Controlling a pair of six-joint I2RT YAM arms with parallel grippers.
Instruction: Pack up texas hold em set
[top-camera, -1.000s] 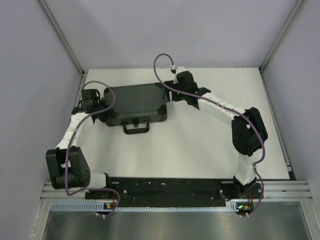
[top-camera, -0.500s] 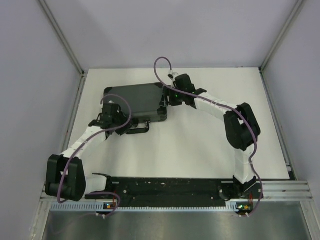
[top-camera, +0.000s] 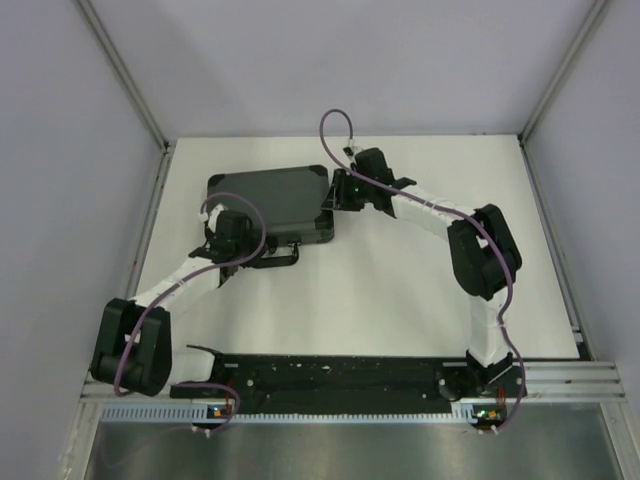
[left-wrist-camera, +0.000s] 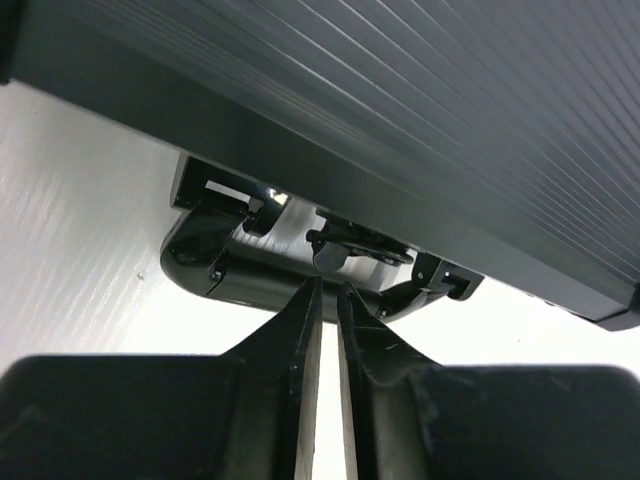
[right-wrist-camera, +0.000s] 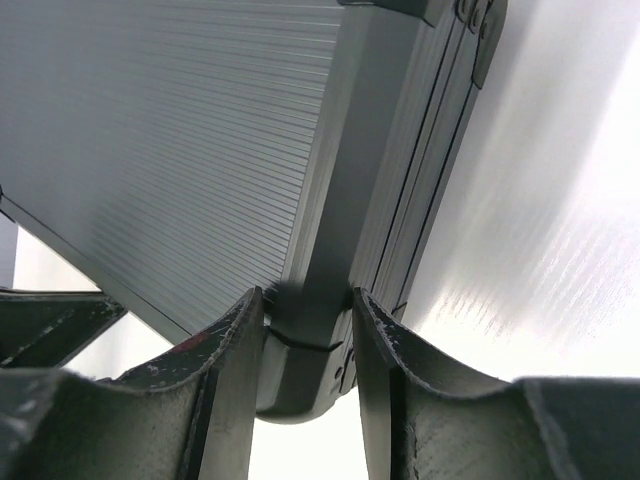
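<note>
Latching is judged in hand: the briefcase (top-camera: 270, 195) edge is clamped in the right gripper (right-wrist-camera: 307, 300) jaws. Next, the latch (left-wrist-camera: 345, 245) should be pressed by the left gripper (left-wrist-camera: 327, 290), jaws narrow.

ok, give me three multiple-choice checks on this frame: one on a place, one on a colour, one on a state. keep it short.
1. Where is the left pincer?
A) at the near edge of the briefcase, by the handle
B) at the table's far right corner
C) folded back at its base

2. What colour is the briefcase?
A) red
B) black
C) white

3. What is the right pincer doing?
A) hanging clear of the briefcase
B) holding a card deck
C) clamped across the briefcase's edge

Answers:
1 A: the left wrist view shows its fingers pointing at the hardware beside the handle.
2 B: the shell is black in every view.
3 C: the right wrist view shows a finger pressed on each face of the briefcase's right-hand edge.
</note>
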